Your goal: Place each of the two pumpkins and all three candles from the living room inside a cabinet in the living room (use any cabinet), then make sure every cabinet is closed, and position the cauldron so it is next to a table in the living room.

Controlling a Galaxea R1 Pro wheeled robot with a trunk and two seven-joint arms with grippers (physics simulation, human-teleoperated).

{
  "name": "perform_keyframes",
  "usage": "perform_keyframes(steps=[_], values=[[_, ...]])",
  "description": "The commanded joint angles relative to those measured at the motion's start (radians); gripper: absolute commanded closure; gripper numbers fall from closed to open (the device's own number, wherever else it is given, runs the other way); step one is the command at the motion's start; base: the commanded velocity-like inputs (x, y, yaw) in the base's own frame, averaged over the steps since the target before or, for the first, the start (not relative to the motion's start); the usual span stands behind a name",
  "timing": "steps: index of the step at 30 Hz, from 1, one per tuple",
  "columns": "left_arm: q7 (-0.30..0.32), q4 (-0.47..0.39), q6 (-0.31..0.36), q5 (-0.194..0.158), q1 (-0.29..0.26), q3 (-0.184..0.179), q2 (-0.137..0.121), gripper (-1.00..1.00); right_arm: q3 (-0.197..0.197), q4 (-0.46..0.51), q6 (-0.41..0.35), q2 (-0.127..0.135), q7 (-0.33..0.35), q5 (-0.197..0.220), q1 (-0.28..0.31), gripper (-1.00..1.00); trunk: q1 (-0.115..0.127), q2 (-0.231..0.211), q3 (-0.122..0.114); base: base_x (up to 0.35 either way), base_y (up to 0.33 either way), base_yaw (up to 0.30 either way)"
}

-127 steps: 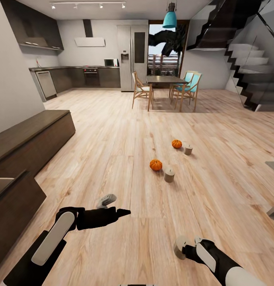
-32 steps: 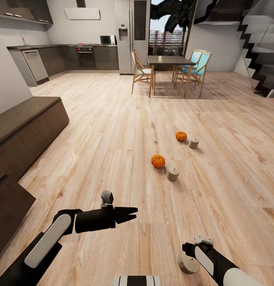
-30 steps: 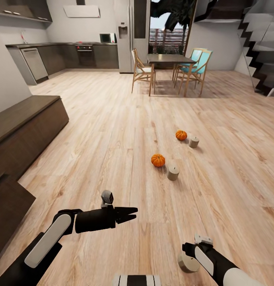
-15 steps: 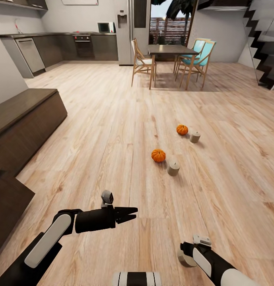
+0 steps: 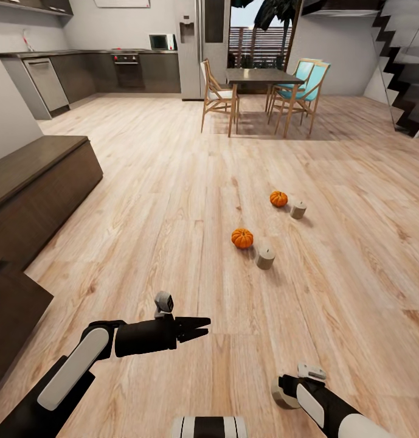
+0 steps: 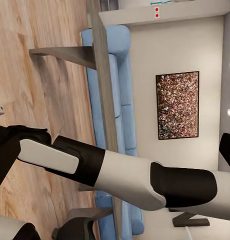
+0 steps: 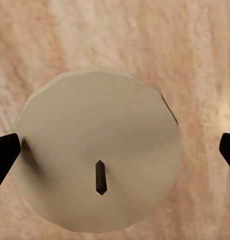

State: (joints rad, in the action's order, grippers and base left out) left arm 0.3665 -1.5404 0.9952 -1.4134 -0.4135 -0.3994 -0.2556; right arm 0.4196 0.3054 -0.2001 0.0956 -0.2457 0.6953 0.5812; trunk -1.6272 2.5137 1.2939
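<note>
The wooden floor (image 5: 173, 201) ran back to a kitchen, and the long dark brown cabinet (image 5: 33, 182) stood along the wall at the robot's left. Beyond the cabinet's far end, a dining table (image 5: 258, 76) with wooden chairs (image 5: 216, 100) stood before a glass door, well apart from everything on the floor. The left wrist view took in a blue sofa (image 6: 115, 100) against a pale wall, a speckled picture (image 6: 178, 106) above it, and the slab edge of a table (image 6: 97, 75) in front of the sofa.

Out from the cabinet, on open floor, lay the near pumpkin (image 5: 242, 238) with a candle (image 5: 265, 257) just beside it; farther from the cabinet lay the far pumpkin (image 5: 278, 198) with a second candle (image 5: 298, 210) just beside it. Nothing stood between the robot and these four.

The left gripper (image 5: 197, 327) hung over bare floor in front of the cabinet, holding nothing; its dark fingers were spread apart. The right gripper (image 5: 287, 390) was open around a third candle (image 7: 97, 150), whose wick faced the wrist camera, a dark fingertip (image 7: 5, 157) on each side.
</note>
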Motion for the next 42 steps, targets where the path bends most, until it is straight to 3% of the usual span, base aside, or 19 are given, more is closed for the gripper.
perform_keyframes(steps=[1, 13, 20, 42], values=[[0.007, 0.0, 0.0, 0.005, -0.001, -0.001, -0.001, -1.0, 0.008, 0.003, -0.005, 0.001, -0.007, 0.007, 0.0, -1.0, 0.0, 0.0, 0.001, 0.0, 0.0, 0.0], [0.006, -0.001, 0.0, 0.005, -0.001, -0.002, 0.0, -1.0, 0.008, 0.004, -0.004, -0.013, -0.007, 0.005, 0.0, -1.0, 0.0, 0.0, 0.001, 0.008, 0.0, 0.0], [0.006, -0.001, 0.0, 0.005, -0.001, -0.004, 0.001, -1.0, 0.008, 0.003, -0.003, -0.017, -0.007, -0.034, 0.0, -1.0, 0.0, 0.0, 0.001, 0.0, 0.0, 0.0], [0.006, 0.002, 0.0, 0.007, -0.001, -0.007, 0.001, -1.0, 0.008, 0.003, 0.004, -0.019, -0.007, -0.039, 0.0, -1.0, 0.0, 0.0, 0.001, 0.0, 0.0, 0.0]])
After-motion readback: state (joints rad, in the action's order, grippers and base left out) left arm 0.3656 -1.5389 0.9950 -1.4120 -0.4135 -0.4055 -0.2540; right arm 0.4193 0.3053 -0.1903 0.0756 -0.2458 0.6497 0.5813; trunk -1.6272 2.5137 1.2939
